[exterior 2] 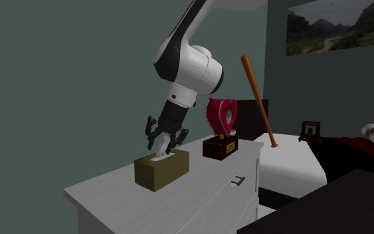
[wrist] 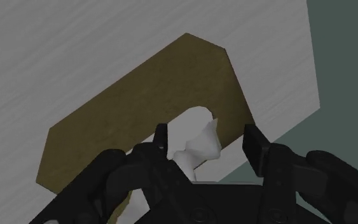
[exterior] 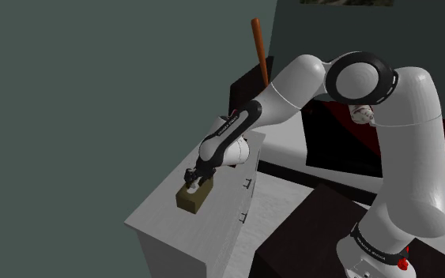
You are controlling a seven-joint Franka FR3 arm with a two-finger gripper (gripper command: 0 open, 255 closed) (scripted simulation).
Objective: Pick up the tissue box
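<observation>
Your fingers (wrist: 255, 145) stand spread just above the olive tissue box (wrist: 139, 105) on the white dresser (wrist: 56, 51), its white tissue (wrist: 199, 143) poking up between them

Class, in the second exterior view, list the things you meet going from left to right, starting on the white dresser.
tissue box → red heart-shaped trophy → baseball bat → small brown frame

red heart trophy (exterior 2: 215, 118) on white dresser (exterior 2: 198, 194), bat (exterior 2: 258, 101) leaning behind.
</observation>
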